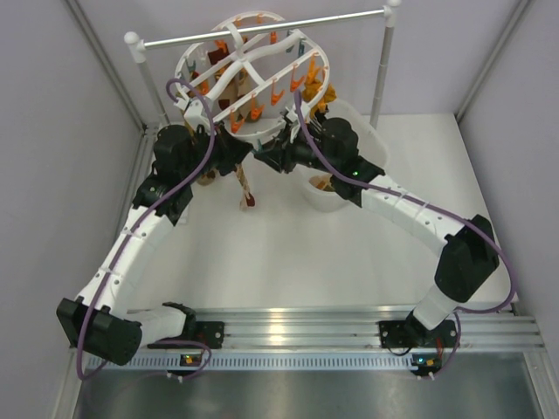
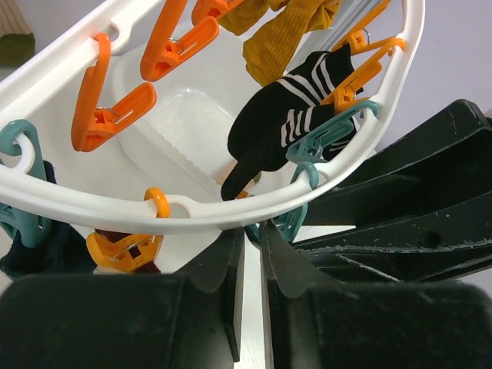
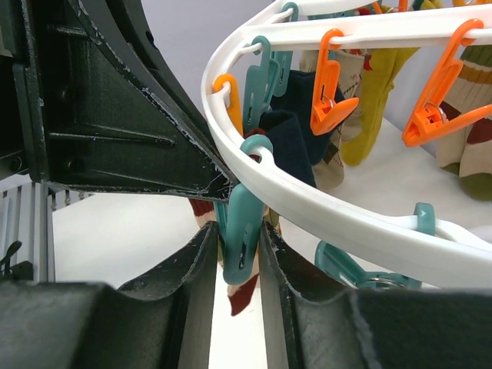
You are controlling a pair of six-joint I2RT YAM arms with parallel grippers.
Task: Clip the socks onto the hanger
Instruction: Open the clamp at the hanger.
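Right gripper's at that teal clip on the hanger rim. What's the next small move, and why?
Probably squeeze the right gripper slightly tighter: its fingers flank the hanging teal plastic clip under the white oval plastic hanger, and the tan and red-brown patterned sock hangs just behind it, held by the next orange clip along the rim.

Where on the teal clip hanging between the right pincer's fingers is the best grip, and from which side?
Pinch the teal clip across its two flat faces, coming from below the hanger rim: it hangs upright, faces turned toward the right pincer fingers.
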